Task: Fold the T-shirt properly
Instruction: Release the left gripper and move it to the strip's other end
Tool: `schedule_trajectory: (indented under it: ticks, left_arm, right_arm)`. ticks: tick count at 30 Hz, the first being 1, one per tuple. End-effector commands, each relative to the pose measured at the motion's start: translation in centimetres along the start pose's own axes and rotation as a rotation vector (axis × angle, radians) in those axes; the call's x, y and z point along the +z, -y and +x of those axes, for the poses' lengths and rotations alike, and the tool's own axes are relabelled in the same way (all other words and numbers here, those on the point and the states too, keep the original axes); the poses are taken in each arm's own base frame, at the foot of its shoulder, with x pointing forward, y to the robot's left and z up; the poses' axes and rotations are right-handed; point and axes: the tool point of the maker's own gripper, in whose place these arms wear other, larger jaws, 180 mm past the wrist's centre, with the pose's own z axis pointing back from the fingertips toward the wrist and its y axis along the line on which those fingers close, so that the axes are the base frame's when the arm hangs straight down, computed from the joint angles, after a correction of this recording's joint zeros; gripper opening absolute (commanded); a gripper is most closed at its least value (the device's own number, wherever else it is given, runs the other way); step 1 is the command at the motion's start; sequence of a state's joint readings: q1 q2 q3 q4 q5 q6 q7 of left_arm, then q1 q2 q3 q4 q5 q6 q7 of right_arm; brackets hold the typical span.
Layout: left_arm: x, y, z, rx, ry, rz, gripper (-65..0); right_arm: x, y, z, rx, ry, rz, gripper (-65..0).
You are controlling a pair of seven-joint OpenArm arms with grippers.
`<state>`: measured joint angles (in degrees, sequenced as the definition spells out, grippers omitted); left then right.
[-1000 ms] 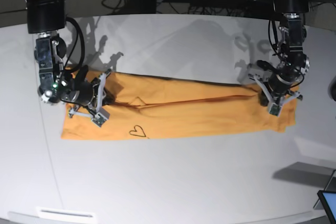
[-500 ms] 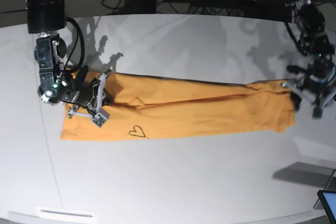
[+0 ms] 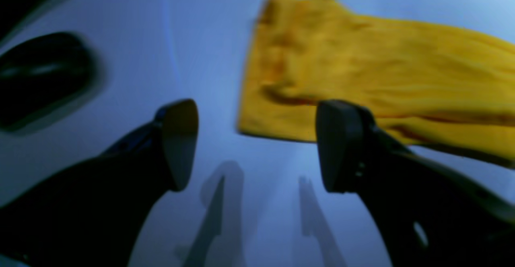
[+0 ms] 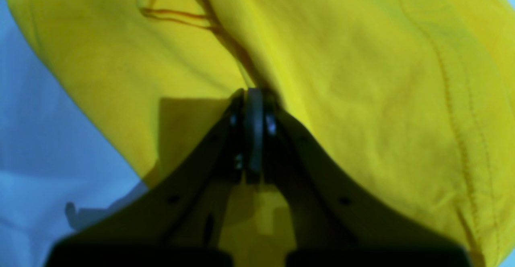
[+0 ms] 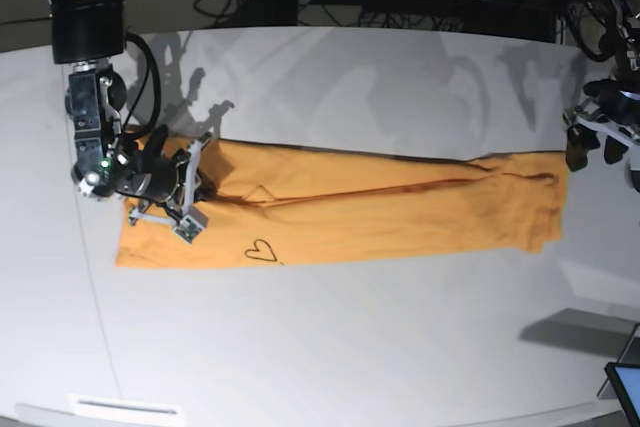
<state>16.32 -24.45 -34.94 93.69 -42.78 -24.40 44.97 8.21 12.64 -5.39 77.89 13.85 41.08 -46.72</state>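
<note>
shirt [image 5: 350, 212]: lying lengthwise across the table [image 5: 330, 347]
right gripper [image 5: 190, 192]: sitting on the shirt's left end
left gripper [image 5: 595, 142]: hanging just past its right end

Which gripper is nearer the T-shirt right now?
Right. The right gripper is shut on the T-shirt at one end; the left gripper hangs open, just off the opposite end, holding nothing.

No words, numbers or brand names can be read. The only sign is a small black heart outline [image 5: 262, 250] near the T-shirt [image 5: 400, 212]'s seven-o'clock edge.
</note>
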Motion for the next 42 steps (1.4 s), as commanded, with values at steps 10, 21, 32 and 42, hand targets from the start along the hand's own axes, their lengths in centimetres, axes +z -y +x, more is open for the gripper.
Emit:
schedule_trajectory:
  ticks: [10,21,32,42]
  left_arm:
    - [0.7,-6.0,-0.4,0.175,0.056,-0.033,-18.8]
    - [-1.1,-8.3,1.4,0.104,0.040,-0.003,-19.1]
    - [-6.5,-4.3,-0.1,0.093,-0.070,-0.093,-19.3]
    - [-8.4,-2.5,-2.5,0.133,-0.080,-0.140,-19.3]
  right_arm:
    - [0.7,1.6,-5.2,0.022,-0.216,-0.071,-64.7]
    - [0.7,1.5,-5.2,0.021,-0.215,-0.068,-64.7]
    - [0.7,1.3,-5.8,0.019,-0.226,-0.065,-64.7]
    - [0.8,1.3,-5.8,0.019,-0.227,-0.066,-64.7]
